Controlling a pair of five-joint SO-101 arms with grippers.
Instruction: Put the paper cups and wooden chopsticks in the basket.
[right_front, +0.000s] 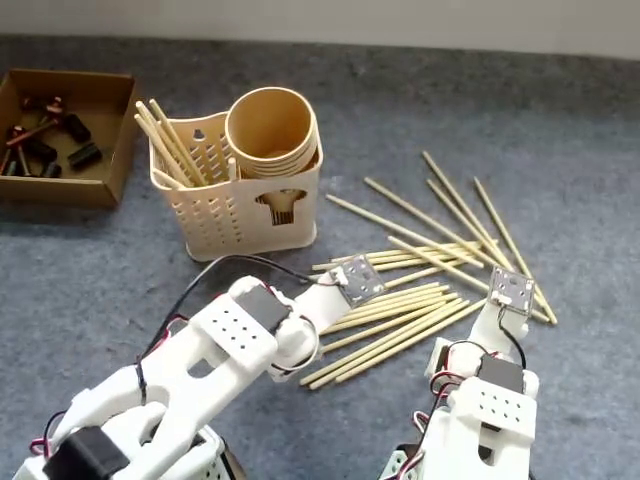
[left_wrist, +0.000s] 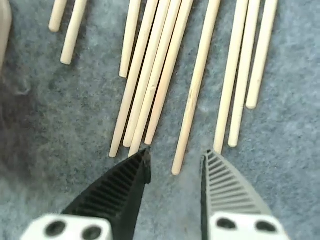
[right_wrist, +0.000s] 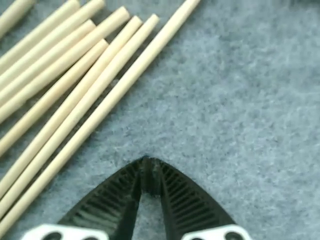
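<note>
With the left gripper (left_wrist: 176, 154) spread over loose chopsticks (right_front: 400, 335) at lower centre and the right gripper (right_wrist: 149, 165) pressed together beside them, closing may pinch several packed sticks and scatter others.

- desk (right_front: 560, 110) was mottled grey
- basket (right_front: 240, 215) was cream with rows of small holes
- paper cups (right_front: 272, 128) were tan
- chopsticks (right_front: 400, 335) were pale wood
- left tool (left_wrist: 175, 157): one ribbed side black, other grey
- right tool (right_wrist: 150, 162) was black, ribbed
- arms (right_front: 230, 345) were white
- box (right_front: 60, 192) was brown
</note>
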